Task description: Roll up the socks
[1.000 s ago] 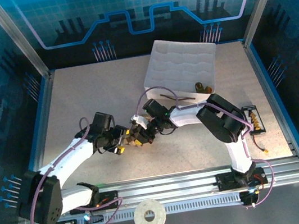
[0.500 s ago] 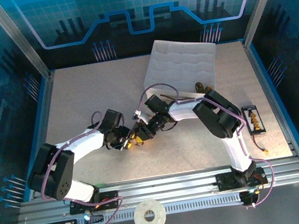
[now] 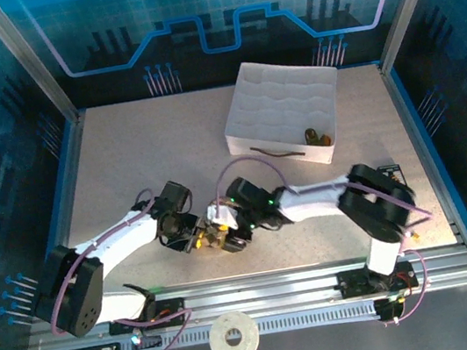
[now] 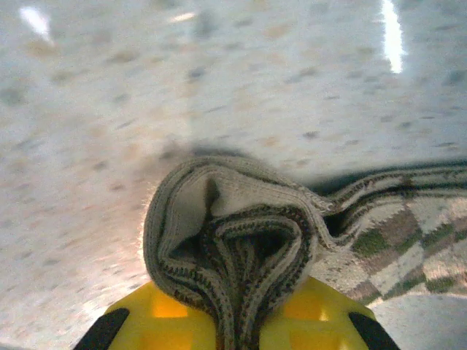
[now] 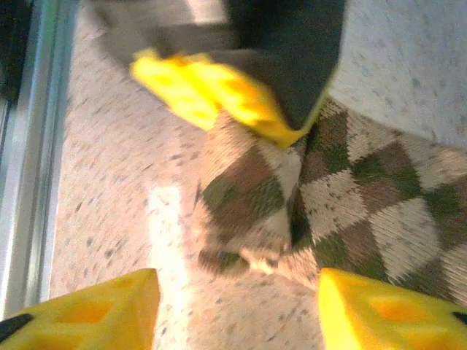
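The brown-and-tan diamond checked sock [image 4: 241, 226] lies on the speckled table, its end folded into a thick bundle. My left gripper [image 4: 233, 324] is shut on that bundle, the yellow fingers [image 4: 157, 317] pressing it from both sides. In the top view the left gripper [image 3: 198, 240] and right gripper [image 3: 228, 236] meet over the sock [image 3: 214, 239] near the table's front edge. My right gripper [image 5: 237, 310] is open, its yellow fingertips [image 5: 95, 306] wide apart just short of the sock [image 5: 343, 197], touching nothing. The left gripper's fingers [image 5: 211, 95] show beyond the sock there.
A white quilted box [image 3: 280, 101] stands at the back right, with a small brown-orange bundle [image 3: 317, 136] in its near corner. A black gadget [image 3: 395, 187] lies at the table's right side. A white tape roll [image 3: 234, 338] rests on the front rail [image 3: 321, 281].
Both grippers and the sock have shifted toward the table's front edge. The left gripper has shut on the sock's bundle, and the right gripper has opened and let go.
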Controlling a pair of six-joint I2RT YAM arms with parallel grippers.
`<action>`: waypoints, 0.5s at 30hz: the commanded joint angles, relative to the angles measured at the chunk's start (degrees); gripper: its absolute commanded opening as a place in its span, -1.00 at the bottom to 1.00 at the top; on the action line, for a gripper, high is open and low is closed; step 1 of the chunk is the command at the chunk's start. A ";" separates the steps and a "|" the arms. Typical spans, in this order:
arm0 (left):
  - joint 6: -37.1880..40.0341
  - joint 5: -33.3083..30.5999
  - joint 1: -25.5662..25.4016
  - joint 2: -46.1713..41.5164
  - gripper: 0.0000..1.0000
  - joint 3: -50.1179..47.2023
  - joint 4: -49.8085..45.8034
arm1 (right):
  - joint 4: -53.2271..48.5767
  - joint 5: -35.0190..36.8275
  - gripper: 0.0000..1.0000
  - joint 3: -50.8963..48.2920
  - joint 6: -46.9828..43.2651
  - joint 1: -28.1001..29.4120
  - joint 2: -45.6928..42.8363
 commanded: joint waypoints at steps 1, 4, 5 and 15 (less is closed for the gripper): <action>-8.11 -2.22 -1.31 0.96 -1.00 -1.54 -10.42 | 11.31 15.97 0.23 -4.99 -6.34 4.35 -5.55; -8.62 -1.62 -1.45 3.78 -1.00 0.13 -10.60 | 12.52 21.21 0.23 -6.81 -6.27 9.29 -7.02; -8.30 -1.38 -1.43 4.98 -1.00 0.93 -10.71 | 13.76 22.07 0.23 -7.24 -6.10 10.58 -6.85; -2.85 -0.12 -1.42 15.01 -1.00 9.41 -14.52 | 16.18 33.48 0.16 -2.50 -10.00 15.81 1.23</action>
